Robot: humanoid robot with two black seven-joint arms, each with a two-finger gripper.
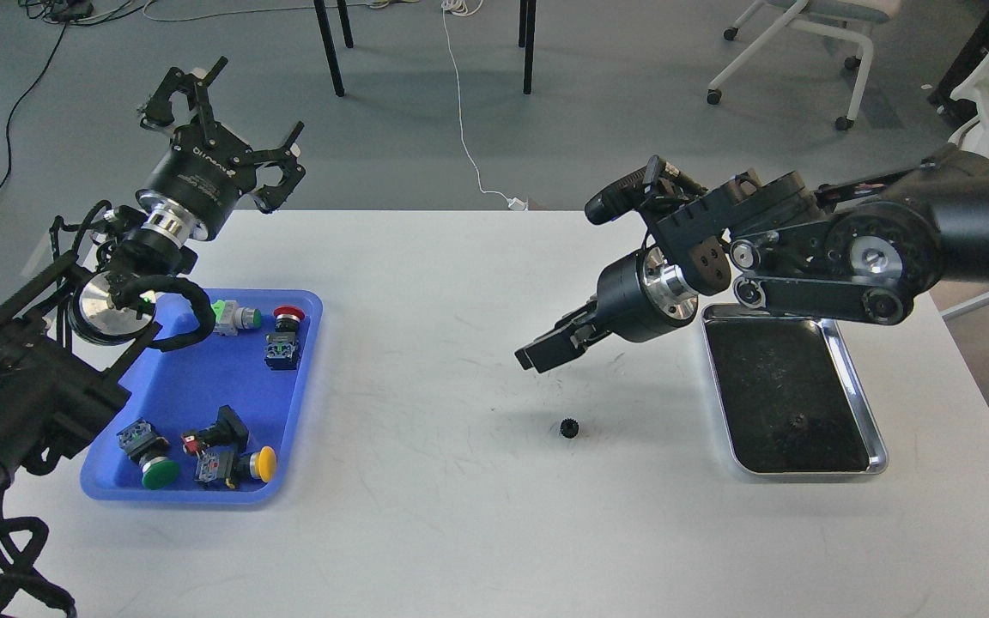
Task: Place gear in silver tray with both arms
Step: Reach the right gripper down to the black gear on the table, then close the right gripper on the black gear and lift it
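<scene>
Right gripper (537, 356) hangs above the table (494, 532), a little beyond the gear (569, 427) and to its left side, and it holds nothing; its fingers look nearly together, but they are dark and seen at an angle, so I cannot tell the gap. To do this step well, I think I must spread the fingers, bring them straight over the small gear and come down slowly, because it can slip away easily. The gear lies flat between the blue tray (306, 378) and the silver tray (855, 378). My right arm reaches low over the silver tray's far edge, wrist bent downward. Left gripper (220, 116) is raised behind the blue tray, fingers spread, empty.
</scene>
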